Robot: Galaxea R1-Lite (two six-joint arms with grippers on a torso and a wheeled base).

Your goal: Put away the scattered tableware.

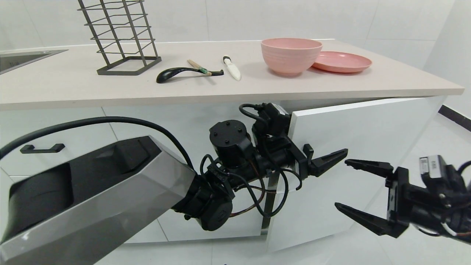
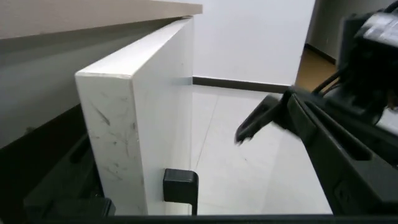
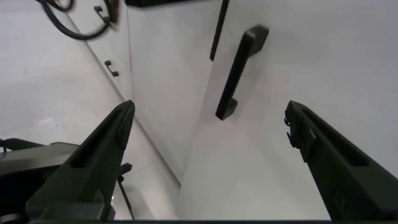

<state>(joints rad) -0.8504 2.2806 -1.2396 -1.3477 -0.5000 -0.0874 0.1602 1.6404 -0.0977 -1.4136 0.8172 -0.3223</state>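
Note:
On the counter lie a pink bowl [image 1: 290, 55], a pink plate [image 1: 342, 61], a black spoon [image 1: 173, 74], a white-bladed utensil [image 1: 232, 68] and a short wooden stick [image 1: 199, 67]. Below the counter a white cabinet door [image 1: 371, 143] stands partly open. My left gripper [image 1: 314, 157] is open astride the door's free edge [image 2: 112, 143], one finger in front [image 2: 267, 118] and the other behind, just above the black handle [image 2: 180, 185]. My right gripper [image 1: 342, 183] hangs open in front of the door, facing its handle [image 3: 239, 71], holding nothing.
A dark wire rack [image 1: 121, 36] stands at the counter's back left, and a sink [image 1: 22, 59] is at the far left. A drawer with a black pull [image 1: 42, 148] sits left of the open door. Bare floor lies to the right.

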